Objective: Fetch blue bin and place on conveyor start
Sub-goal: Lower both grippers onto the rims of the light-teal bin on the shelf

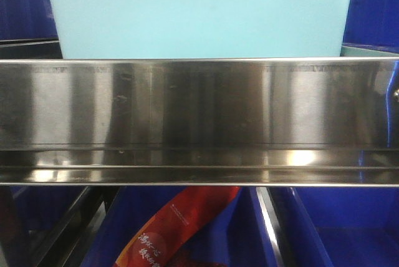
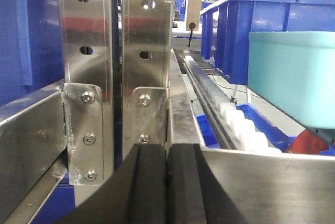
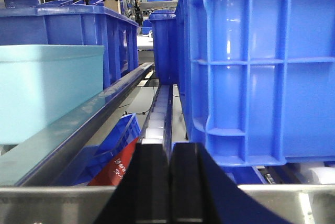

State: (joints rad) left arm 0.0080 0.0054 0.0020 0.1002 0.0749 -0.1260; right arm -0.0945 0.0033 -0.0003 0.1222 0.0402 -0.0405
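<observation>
The blue bin (image 1: pixel 199 14), a pale turquoise tub with plain walls, stands on the upper shelf straight ahead, just behind the steel shelf rail. It shows at the right edge in the left wrist view (image 2: pixel 293 77) and at the left in the right wrist view (image 3: pixel 47 93). My left gripper (image 2: pixel 166 153) is shut with nothing in it, low in front of a steel upright, left of the bin. My right gripper (image 3: pixel 170 150) is shut and empty too, right of the bin beside a dark blue crate. The conveyor start is out of view.
A shiny steel shelf rail (image 1: pixel 199 117) spans the front view below the bin. Dark royal-blue crates (image 3: pixel 256 67) flank it on both sides. Steel uprights (image 2: pixel 115 51) stand at the left. A red packet (image 1: pixel 177 229) lies in a lower blue tray; white rollers (image 2: pixel 235 116) run back.
</observation>
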